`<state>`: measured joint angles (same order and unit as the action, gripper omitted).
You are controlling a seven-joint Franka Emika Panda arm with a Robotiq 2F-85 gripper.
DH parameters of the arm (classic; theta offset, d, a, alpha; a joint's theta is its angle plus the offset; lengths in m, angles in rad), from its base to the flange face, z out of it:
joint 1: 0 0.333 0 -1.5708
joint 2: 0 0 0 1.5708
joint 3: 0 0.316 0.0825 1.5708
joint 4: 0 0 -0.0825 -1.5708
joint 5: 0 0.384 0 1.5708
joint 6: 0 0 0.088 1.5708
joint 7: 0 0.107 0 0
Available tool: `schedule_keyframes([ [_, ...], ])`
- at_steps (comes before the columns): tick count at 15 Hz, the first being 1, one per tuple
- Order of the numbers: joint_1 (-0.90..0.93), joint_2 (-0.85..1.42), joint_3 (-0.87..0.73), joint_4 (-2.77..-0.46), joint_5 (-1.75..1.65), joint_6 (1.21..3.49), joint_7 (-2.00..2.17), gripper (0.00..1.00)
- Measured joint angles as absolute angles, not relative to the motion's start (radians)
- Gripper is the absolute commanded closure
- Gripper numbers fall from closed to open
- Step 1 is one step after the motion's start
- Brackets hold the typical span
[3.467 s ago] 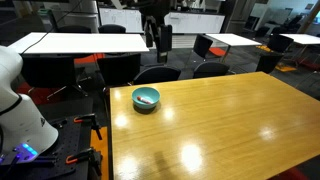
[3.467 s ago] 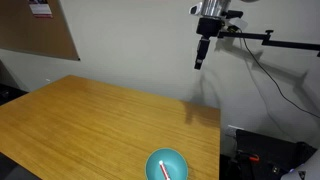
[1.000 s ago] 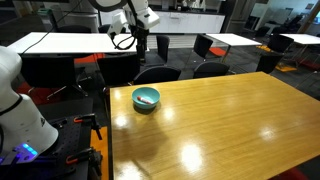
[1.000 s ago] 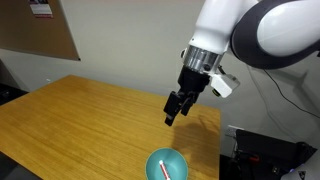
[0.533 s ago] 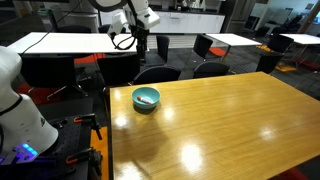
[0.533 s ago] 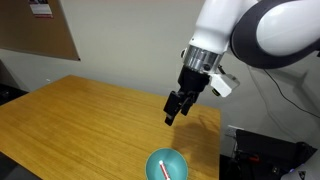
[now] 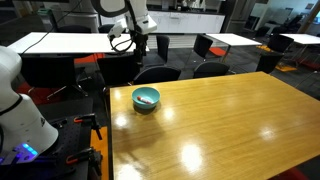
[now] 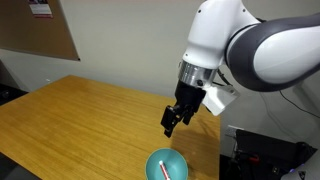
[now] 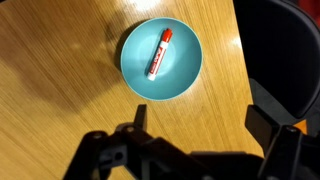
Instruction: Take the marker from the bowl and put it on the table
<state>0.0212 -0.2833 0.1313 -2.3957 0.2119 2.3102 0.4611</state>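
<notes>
The teal bowl stands on the glossy wooden table near its edge. The red marker lies inside the bowl, slanted, its darker end up-right. In the wrist view my gripper is open and empty, its jaws wide apart, hovering above the table just short of the bowl. In an exterior view the gripper hangs above and a little behind the bowl, with the marker showing in it. In the other exterior view the bowl sits at the table's far-left corner and the gripper is above and beyond it.
Dark office chairs stand along the table's far edge, with white-topped tables behind. A white robot body is at the left. A chair lies beyond the table edge in the wrist view. A corkboard hangs on the wall.
The arm has come down from high above the table towards the bowl, and over the last half second the gripper has dropped a little lower and closer to it. Bowl and marker have not moved.
</notes>
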Motion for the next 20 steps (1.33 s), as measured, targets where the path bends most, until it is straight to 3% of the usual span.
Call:
schedule_keyframes([
  [20,0.042,-0.035,0.186,-2.4,0.01,2.481,0.814,0.0],
])
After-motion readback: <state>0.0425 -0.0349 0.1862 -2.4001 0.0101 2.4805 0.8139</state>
